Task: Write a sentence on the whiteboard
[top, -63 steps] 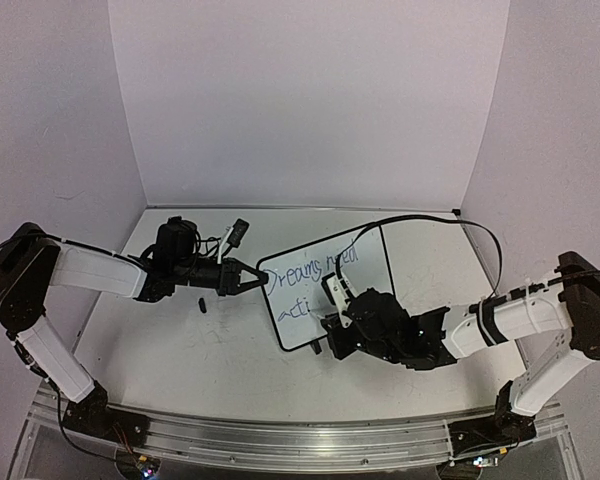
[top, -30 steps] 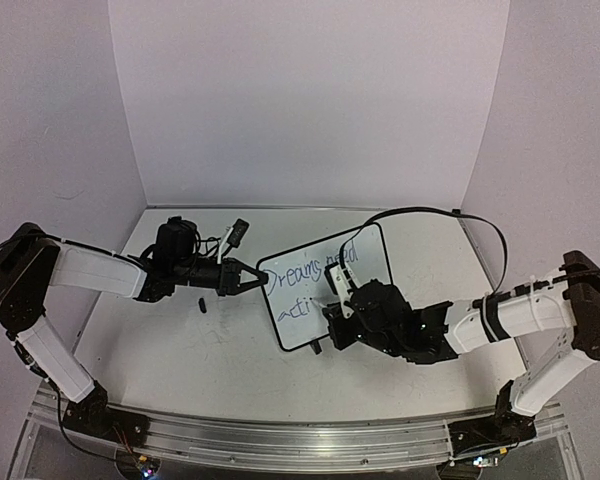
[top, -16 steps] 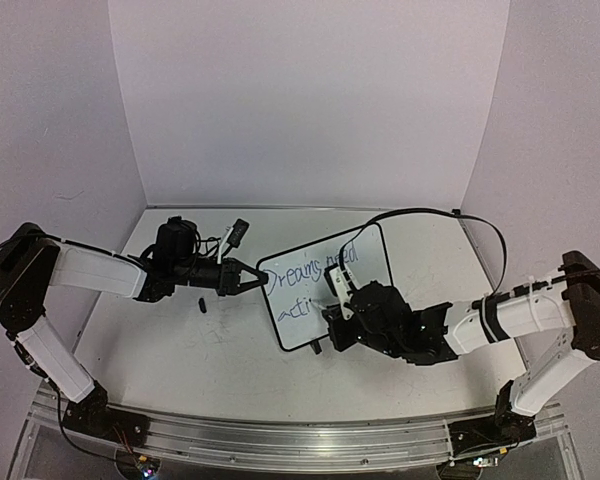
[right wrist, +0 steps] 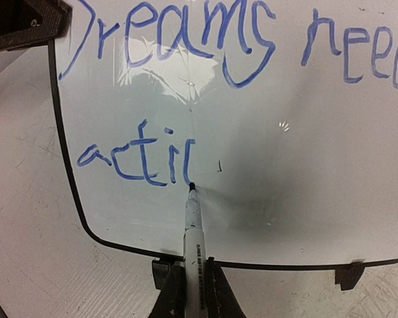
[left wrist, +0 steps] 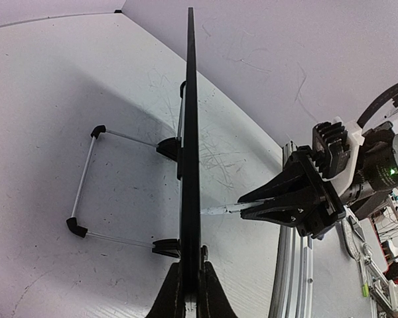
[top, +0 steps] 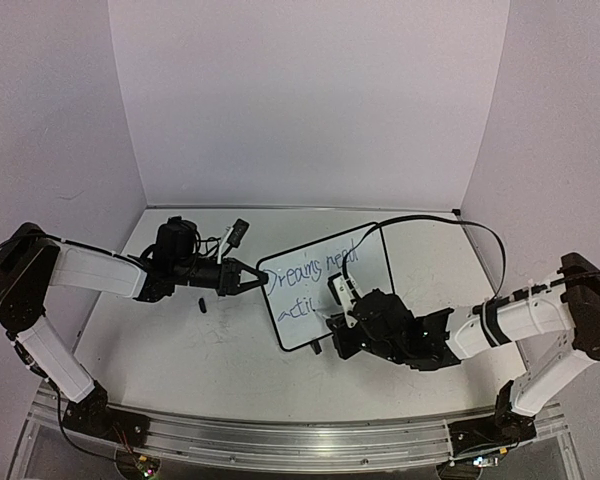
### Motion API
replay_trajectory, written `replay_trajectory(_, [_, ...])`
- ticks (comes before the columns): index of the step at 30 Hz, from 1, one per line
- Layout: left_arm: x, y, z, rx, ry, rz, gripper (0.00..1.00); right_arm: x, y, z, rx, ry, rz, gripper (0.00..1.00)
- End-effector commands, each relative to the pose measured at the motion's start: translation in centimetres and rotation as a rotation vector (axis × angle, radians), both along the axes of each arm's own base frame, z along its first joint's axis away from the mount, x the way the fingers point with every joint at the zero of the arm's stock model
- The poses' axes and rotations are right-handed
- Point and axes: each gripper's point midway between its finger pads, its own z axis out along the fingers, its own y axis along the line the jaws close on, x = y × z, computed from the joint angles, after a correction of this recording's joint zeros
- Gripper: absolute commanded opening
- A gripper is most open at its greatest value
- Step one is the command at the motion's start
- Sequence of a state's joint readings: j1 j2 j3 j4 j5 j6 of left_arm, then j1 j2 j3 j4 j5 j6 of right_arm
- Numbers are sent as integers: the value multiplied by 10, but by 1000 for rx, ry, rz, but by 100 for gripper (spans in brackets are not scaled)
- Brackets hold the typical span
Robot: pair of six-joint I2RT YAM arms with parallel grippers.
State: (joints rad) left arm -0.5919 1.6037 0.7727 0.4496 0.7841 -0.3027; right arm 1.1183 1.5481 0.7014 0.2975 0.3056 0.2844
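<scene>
Right wrist view: whiteboard (right wrist: 305, 165), propped on its feet near the middle of the tabletop (top: 230, 350), well apart from every edge; sentence (right wrist: 186, 40) in blue, two lines, "Dreams need" above letters beginning "acti"; marker (right wrist: 193, 225), tip touching the board just after the last stroke, clenched in the right gripper (right wrist: 194, 278); left gripper (left wrist: 191, 281), clamped on the board's left edge.

The left arm (top: 90, 271) and right arm (top: 520, 318) match — white plastic shells between bulky black joints. A thin black cable (top: 430, 216) loops off the right one. Its black pointed fingers (left wrist: 285, 187) taper from a blocky black housing — a small green light (left wrist: 393, 171) glows behind it.
</scene>
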Motion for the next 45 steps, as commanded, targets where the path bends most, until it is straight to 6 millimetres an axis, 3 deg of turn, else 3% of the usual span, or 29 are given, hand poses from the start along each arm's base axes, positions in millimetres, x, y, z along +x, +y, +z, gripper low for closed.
replay_trajectory(1, [1,-1,5,13,-28,-9,0,11,-10,14,18,-44,-82,0])
replay_trajectory(8, [0,0,6,12,-29,-10,0,19,-4,31,55,-87,-94,0])
replay_trajectory(19, [0,0,6,13,-33,-10,0,24,6,40,72,-107,-80,0])
replay_trajectory(35, [0,0,5,15,-34,-10,0,17,16,26,54,-70,-15,0])
replay_trajectory(40, [0,0,4,18,-35,-8,0,11,4,31,58,-79,-17,0])
replay_trajectory(43, [0,0,3,18,-33,-10,0,16,-13,47,101,-95,-59,0])
replay_trajectory(45, [0,1,3,19,-32,-9,0,19,-14,48,103,-96,-64,0])
